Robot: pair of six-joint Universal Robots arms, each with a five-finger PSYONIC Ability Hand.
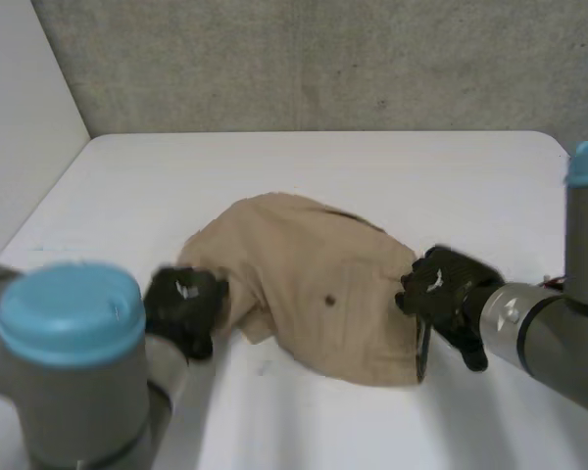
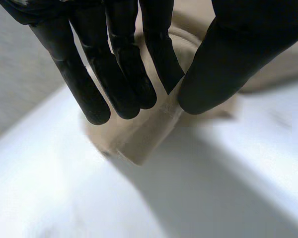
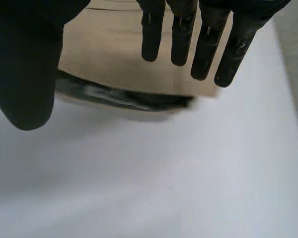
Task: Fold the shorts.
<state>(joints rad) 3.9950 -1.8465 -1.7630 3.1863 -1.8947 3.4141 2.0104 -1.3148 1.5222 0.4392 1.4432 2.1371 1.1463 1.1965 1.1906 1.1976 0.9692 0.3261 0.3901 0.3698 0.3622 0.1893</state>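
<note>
The tan shorts (image 1: 314, 294) lie rumpled in the middle of the white table, a small button showing on top. My left hand (image 1: 184, 305) is at their left edge. In the left wrist view, a fold of the shorts (image 2: 144, 139) is pinched between the straight fingers (image 2: 114, 74) and the thumb. My right hand (image 1: 441, 289) is at the right edge of the shorts. In the right wrist view its fingers (image 3: 181, 34) are straight and spread from the thumb, hanging over the shorts (image 3: 114, 54) near a dark-lined opening, holding nothing.
The white table (image 1: 372, 176) runs back to a grey wall (image 1: 323, 59). Bare tabletop lies all around the shorts. The table's right corner is beyond my right arm.
</note>
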